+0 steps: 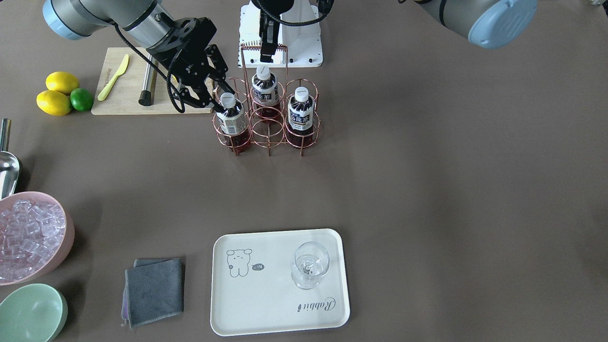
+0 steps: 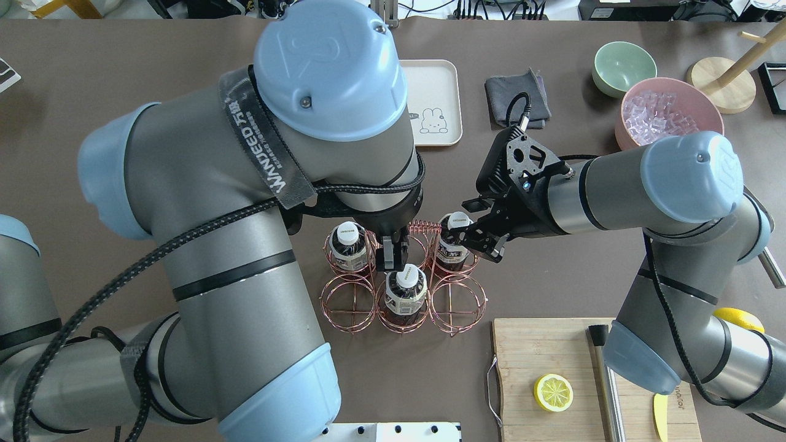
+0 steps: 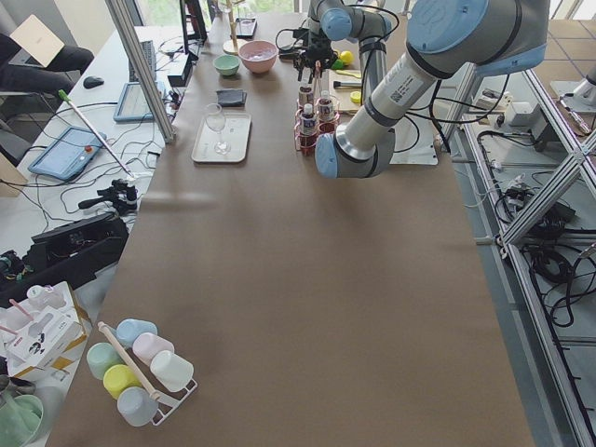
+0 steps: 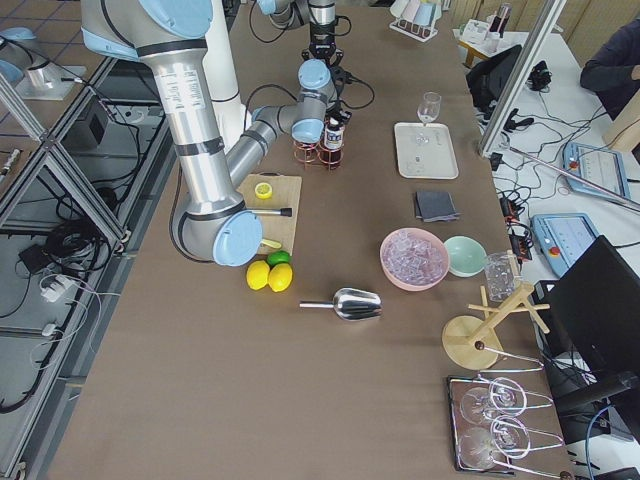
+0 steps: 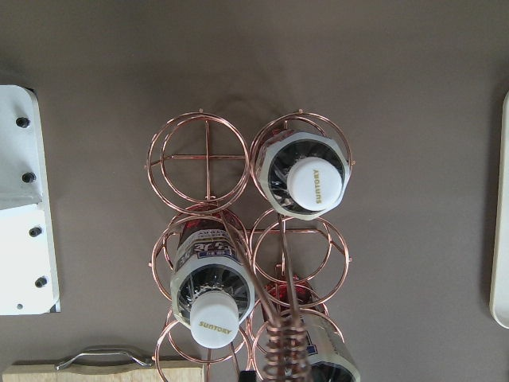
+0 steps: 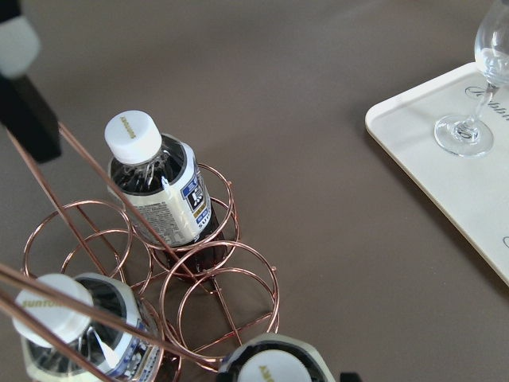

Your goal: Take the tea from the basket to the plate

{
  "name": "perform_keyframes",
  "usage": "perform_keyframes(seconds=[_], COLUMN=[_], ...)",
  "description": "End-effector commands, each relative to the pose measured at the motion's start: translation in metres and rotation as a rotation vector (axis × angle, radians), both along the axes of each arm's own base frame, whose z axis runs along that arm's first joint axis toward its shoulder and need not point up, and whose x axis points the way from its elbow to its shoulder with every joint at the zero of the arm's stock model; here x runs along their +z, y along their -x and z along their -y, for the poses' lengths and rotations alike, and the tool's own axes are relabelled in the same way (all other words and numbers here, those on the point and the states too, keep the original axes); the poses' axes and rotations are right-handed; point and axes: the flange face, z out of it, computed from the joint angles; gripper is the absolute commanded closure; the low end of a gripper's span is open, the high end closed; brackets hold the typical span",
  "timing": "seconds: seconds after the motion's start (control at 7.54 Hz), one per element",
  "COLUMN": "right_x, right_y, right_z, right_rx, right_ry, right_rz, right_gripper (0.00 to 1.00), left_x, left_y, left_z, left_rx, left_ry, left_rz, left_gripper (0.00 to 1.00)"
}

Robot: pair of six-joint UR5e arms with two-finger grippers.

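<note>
Brown and bare through its middle, the table [image 1: 427, 166] has the basket [image 1: 269, 142] near the robot's side, well apart from the plate [image 1: 266, 304] on the far side. The tea [image 1: 231, 119] sits in the basket's corner cell, in the row facing the plate, at the right arm's end.

The right gripper [image 1: 226, 101] has its fingers spread a little wider than the white cap, 1 on each side. I see no firm contact, so I judge the grasp is not yet made. Going for the cap makes sense, since the wire ring fences in the lower body and only the upper part stands free. The left gripper [image 1: 269, 56] is pinched narrow on the coiled top of the basket's handle, most likely to hold the light frame down while a bottle is drawn up.

A glass [image 1: 309, 266] stands at 1 end of the plate, leaving the bear end bare. The front view shows this, but overhead the left arm hides the glass and part of the plate. The left wrist view looks straight down and settles the count at 3 cells filled and 3 empty. The right wrist view shows the plate's edge and the glass beyond the basket, and its own fingertips at the bottom edge.
</note>
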Motion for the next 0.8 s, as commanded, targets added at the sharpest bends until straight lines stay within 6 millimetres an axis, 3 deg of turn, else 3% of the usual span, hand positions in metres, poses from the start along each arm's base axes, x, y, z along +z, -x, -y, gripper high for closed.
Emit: perform_keyframes(seconds=[0.0, 0.13, 0.4, 0.66], right_x=[-0.0010, -0.0010, -0.0012, -0.0005], right_y=[-0.0007, -0.0007, -0.0002, 0.0001], right_z=[-0.0005, -0.0005, -0.0001, 0.0008], right_rx=[0.000, 0.001, 0.003, 0.009], right_ry=[0.000, 0.001, 0.009, 0.008], right_rz=[0.003, 0.003, 0.005, 0.003], right_gripper=[0.46, 0.47, 0.72, 0.83], left_x=[0.0000, -0.0003, -0.0003, -0.0003], left_y=[0.0000, 0.0005, 0.0006, 0.0006], left_z=[0.0000, -0.0003, -0.0003, -0.0003], left_rx=[0.000, 0.000, 0.000, 0.000], left_ry=[0.000, -0.001, -0.001, -0.001], left_rz=[0.000, -0.001, -0.001, -0.001], left_gripper=[1.00, 1.00, 1.00, 1.00])
